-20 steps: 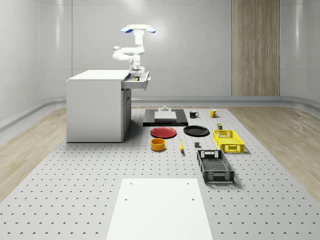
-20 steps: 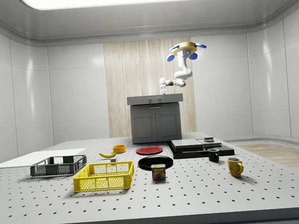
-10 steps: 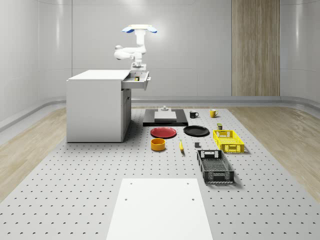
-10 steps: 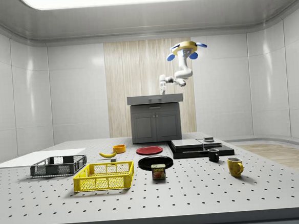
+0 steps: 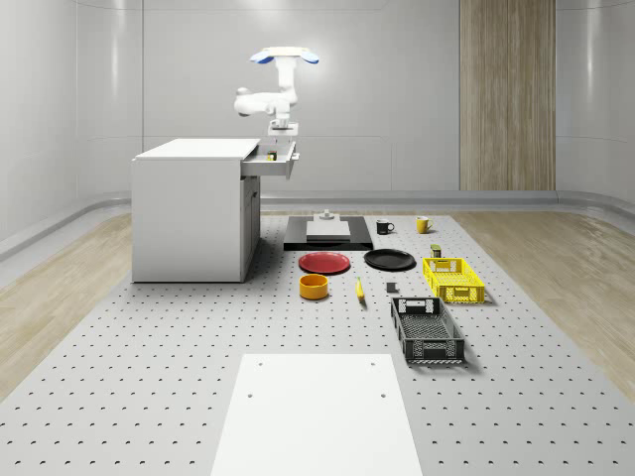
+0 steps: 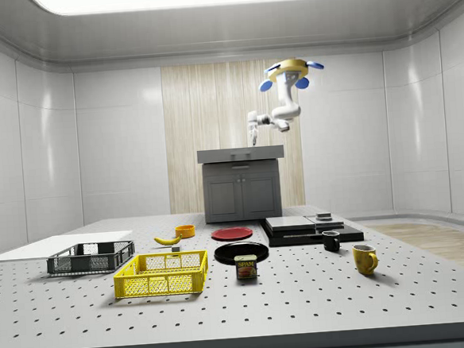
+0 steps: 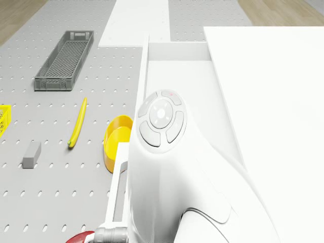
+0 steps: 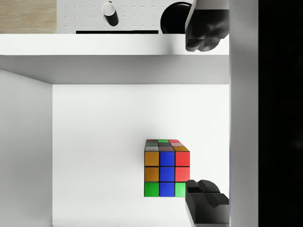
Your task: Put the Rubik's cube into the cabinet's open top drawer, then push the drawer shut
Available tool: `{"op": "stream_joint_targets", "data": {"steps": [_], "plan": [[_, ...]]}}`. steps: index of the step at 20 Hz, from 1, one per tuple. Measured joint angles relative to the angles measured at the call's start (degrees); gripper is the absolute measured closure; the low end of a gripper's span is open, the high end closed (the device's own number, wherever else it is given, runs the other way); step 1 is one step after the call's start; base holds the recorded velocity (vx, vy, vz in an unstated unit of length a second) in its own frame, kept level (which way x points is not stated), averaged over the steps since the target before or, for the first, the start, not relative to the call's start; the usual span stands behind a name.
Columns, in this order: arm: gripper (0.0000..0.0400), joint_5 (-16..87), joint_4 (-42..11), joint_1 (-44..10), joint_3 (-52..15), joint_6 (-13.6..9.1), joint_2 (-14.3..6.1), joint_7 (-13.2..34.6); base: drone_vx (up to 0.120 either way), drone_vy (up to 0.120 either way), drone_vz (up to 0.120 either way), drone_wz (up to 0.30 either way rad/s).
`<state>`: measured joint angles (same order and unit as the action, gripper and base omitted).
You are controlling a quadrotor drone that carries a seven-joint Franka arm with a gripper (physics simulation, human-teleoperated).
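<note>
The Rubik's cube [image 8: 165, 168] lies flat on the white floor of the cabinet's open top drawer [image 8: 94, 142]. My gripper [image 8: 205, 118] hangs above the drawer, open, with nothing between its dark fingertips [image 8: 203, 28]; the cube sits just beside one of them. In the whole-scene view the drone [image 5: 285, 57] hovers over the pulled-out drawer [image 5: 276, 161] of the white cabinet [image 5: 193, 208], and the gripper [image 5: 282, 124] points down a little above it. From the side, the drone [image 6: 292, 66] is above the cabinet's [image 6: 243, 189] right end, with the gripper [image 6: 252, 133] over its top.
On the perforated table in front of the cabinet are a red plate [image 5: 325, 262], a black plate [image 5: 389, 260], a yellow bowl [image 5: 314, 287], a banana [image 5: 359, 289], a yellow crate [image 5: 453, 280], a black crate [image 5: 427, 329] and a black platform [image 5: 327, 233].
The drone has drifted towards the whole-scene view's right and slightly up. The arm has lifted the gripper from drawer level to clear above the drawer.
</note>
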<state>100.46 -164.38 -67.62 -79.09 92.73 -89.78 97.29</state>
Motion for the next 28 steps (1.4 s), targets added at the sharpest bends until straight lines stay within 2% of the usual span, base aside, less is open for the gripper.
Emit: {"op": "stream_joint_targets", "data": {"steps": [28], "plan": [[0.0000,-0.4,0.0,0.0,-0.4,0.3,-0.4,0.0,0.000,0.116,0.000,0.000]]}}
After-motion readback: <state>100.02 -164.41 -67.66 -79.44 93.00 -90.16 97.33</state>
